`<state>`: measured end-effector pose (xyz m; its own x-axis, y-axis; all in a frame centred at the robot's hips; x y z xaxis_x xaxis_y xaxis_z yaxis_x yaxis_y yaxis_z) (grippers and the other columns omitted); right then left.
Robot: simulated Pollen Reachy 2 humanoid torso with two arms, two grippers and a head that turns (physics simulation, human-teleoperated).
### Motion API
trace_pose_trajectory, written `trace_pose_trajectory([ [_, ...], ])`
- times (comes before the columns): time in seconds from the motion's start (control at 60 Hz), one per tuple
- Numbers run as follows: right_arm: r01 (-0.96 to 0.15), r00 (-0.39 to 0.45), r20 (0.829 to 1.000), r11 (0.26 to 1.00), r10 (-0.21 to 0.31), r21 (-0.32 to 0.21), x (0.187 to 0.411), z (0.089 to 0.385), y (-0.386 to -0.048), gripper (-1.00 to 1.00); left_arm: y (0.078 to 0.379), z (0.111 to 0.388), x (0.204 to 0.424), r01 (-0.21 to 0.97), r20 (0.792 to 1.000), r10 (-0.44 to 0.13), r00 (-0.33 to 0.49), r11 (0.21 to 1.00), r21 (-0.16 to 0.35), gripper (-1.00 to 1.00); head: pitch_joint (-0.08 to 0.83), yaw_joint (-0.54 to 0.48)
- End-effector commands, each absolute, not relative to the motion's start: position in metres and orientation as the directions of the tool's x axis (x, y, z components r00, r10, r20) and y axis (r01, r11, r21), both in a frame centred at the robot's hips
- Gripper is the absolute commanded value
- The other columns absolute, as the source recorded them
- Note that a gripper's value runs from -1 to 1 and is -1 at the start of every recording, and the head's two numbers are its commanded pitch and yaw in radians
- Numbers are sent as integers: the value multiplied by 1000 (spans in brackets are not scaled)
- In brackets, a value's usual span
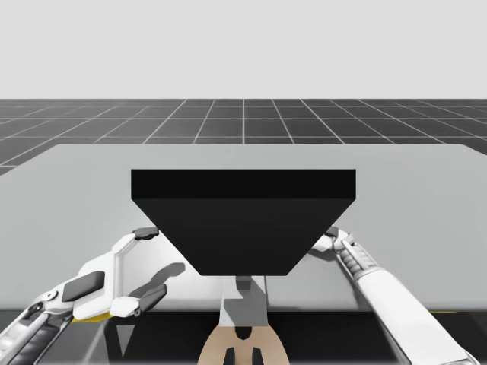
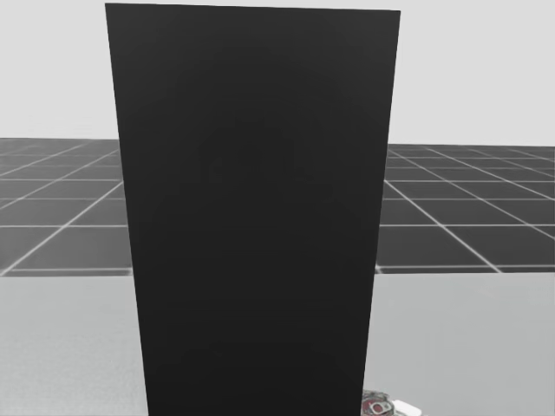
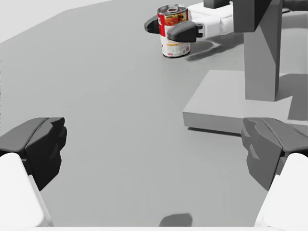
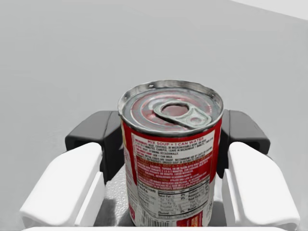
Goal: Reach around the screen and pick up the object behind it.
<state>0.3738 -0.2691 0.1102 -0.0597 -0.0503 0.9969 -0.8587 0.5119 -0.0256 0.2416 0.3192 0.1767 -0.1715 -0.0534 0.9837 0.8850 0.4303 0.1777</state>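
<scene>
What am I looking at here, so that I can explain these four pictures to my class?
A simulated robot torso with two arms sits at a grey table. One picture looks down from above, one from its head, one from each wrist. A black screen stands on the table, blocking the head's sight. Behind it stands a red can. The right fingers grip it from both sides. The left fingers are open, holding nothing.

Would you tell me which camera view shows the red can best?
The right wrist view: the red can stands upright, close, clasped by my right gripper. The left wrist view shows it far ahead beside the screen's stand. The head view catches a sliver at the foot of the screen.
</scene>
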Motion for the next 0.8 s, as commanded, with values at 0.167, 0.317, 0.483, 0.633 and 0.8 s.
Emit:
trace_pose_trajectory([
  [0.167, -831, -78, 996, 555, -49, -38, 360, 120, -298, 1000, 323, 179, 241, 875, 981, -67, -182, 443, 193, -1000, 136, -50],
  [0.317, -799, -128, 991, 597, -44, -77, 348, 139, -327, 1000, 326, 181, 241, 869, 980, -67, -188, 453, 198, -1000, 134, -50],
  [0.483, -751, -162, 987, 651, -19, -111, 332, 154, -365, 1000, 328, 182, 240, 864, 979, -73, -193, 460, 205, -1000, 130, -49],
  [0.633, -712, -188, 982, 691, -16, -125, 324, 165, -392, 1000, 329, 185, 240, 861, 978, -73, -197, 464, 208, -1000, 131, -52],
  [0.8, -657, -260, 965, 738, -26, -157, 320, 196, -413, 1000, 329, 186, 241, 858, 977, -74, -200, 468, 212, -1000, 129, -52],
])
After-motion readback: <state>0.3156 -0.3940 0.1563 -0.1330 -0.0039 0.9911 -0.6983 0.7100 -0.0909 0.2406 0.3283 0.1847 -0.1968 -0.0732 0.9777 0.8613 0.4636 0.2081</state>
